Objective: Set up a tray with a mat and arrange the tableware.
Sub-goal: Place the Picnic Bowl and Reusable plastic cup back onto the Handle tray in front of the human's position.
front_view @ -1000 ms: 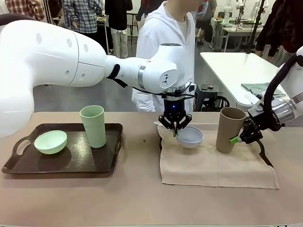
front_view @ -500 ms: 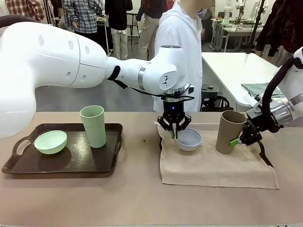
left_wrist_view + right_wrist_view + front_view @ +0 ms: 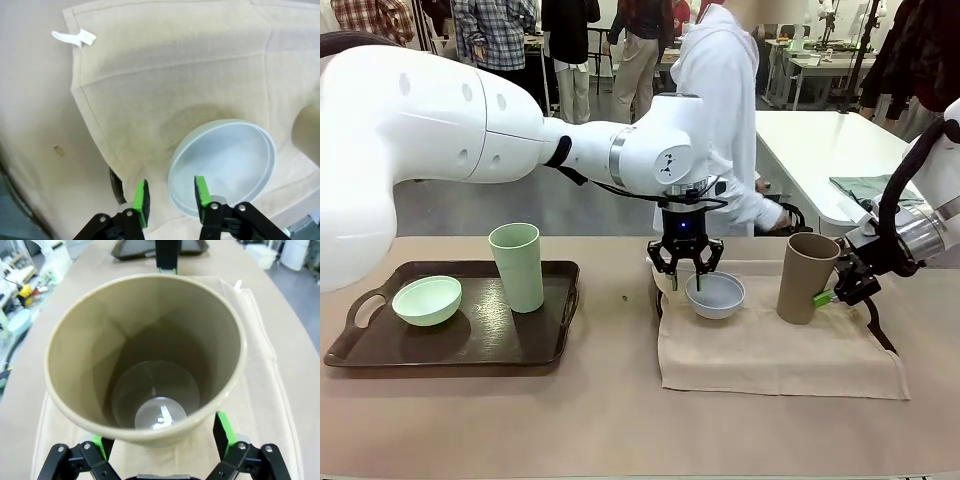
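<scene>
Two releases since before; left fingers (image 3: 141, 202) apart over bowl (image 3: 716, 295); right fingers (image 3: 222, 432) apart beside tumbler (image 3: 805, 275).

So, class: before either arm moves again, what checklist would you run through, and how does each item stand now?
1. Greyish white bowl resting on the mat: ok.
2. Left gripper open, bowl rim between its fingers, not clamped: ok.
3. Tan tumbler upright on the mat: ok.
4. Right gripper open around the tan tumbler: ok.
5. Mint bowl and pale green tumbler on the mat: not ok, both stand on the dark tray.
</scene>
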Controlling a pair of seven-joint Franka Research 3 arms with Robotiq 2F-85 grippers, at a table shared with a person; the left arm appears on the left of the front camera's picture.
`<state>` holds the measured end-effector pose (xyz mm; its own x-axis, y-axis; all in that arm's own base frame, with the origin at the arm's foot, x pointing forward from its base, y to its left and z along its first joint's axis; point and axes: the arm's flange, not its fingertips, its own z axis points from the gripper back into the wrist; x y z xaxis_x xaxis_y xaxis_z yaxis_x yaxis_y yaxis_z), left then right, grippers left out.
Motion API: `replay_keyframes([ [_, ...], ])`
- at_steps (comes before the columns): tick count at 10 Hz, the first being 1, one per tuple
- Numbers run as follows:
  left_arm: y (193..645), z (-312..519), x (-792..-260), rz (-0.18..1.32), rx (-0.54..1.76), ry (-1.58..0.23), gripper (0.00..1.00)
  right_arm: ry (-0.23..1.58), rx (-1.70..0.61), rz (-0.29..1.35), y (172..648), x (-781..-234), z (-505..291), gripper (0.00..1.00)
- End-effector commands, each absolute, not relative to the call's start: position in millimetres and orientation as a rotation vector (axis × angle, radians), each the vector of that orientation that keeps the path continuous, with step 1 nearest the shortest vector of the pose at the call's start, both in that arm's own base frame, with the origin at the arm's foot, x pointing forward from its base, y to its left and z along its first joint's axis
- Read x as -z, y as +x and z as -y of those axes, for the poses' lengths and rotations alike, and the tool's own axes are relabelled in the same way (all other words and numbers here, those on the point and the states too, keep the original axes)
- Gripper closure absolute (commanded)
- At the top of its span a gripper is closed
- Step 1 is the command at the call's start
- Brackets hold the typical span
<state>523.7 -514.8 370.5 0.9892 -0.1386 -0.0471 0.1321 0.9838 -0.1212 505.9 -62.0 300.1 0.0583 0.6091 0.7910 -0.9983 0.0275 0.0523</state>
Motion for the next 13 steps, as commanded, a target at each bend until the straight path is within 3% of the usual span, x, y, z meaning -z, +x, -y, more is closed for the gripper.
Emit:
replay_keyframes([
  [1,524,509,-387,-0.081,0.135,-0.147,0.34,0.683,-1.369,0.621,509,-311,76,0.0],
  [2,523,504,-392,-0.087,0.139,-0.16,0.0,0.669,-1.329,0.604,509,-316,83,0.0],
  [3,520,499,-398,-0.093,0.149,-0.179,0.14,0.658,-1.301,0.568,508,-324,86,0.0],
  [4,514,493,-408,-0.103,0.167,-0.184,0.0,0.648,-1.241,0.502,503,-335,83,0.0],
  [5,505,485,-420,-0.107,0.193,-0.184,0.18,0.612,-1.149,0.419,495,-354,78,0.0],
  [10,451,448,-480,-0.042,0.258,-0.163,0.18,0.244,-0.759,0.124,451,-472,43,0.0],
  [13,431,419,-521,0.022,0.217,-0.12,0.18,0.063,-0.655,0.057,431,-530,-2,0.0],
])
